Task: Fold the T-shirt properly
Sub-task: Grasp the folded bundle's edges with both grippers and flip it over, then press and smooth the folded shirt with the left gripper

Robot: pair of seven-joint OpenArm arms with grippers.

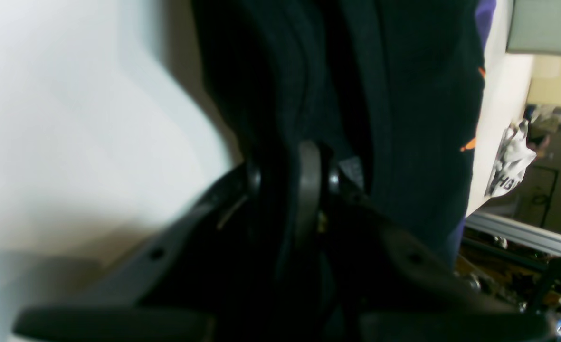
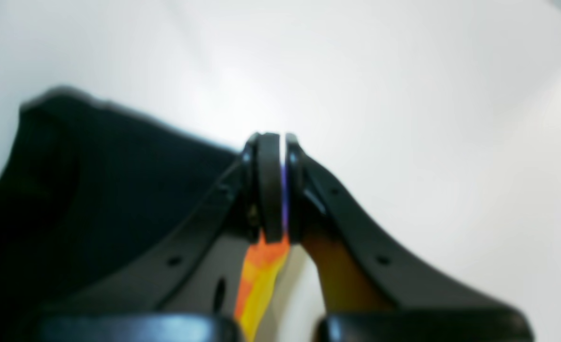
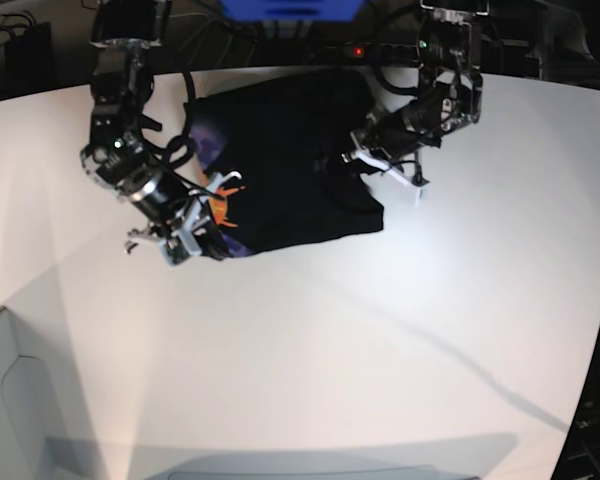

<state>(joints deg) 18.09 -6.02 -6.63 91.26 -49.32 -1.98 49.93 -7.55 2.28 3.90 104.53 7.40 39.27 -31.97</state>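
Observation:
The black T-shirt (image 3: 290, 150) lies partly folded on the white table (image 3: 380, 330), with its orange-and-purple print (image 3: 225, 205) showing at its left edge. My left gripper (image 3: 370, 160) is shut on the shirt's right edge. The left wrist view shows its fingers (image 1: 309, 180) pinching bunched black cloth (image 1: 418, 118). My right gripper (image 3: 212, 235) is shut on the shirt's lower left corner. The right wrist view shows its pads (image 2: 270, 190) clamped on a thin purple and orange strip of cloth (image 2: 261, 275), with black cloth (image 2: 95, 190) hanging to the left.
The table's curved far edge runs behind both arms. A grey bin wall (image 3: 10, 400) stands at the lower left. Beyond the table edge in the left wrist view are a crumpled white bag (image 1: 513, 156) and an aluminium rail (image 1: 522, 232).

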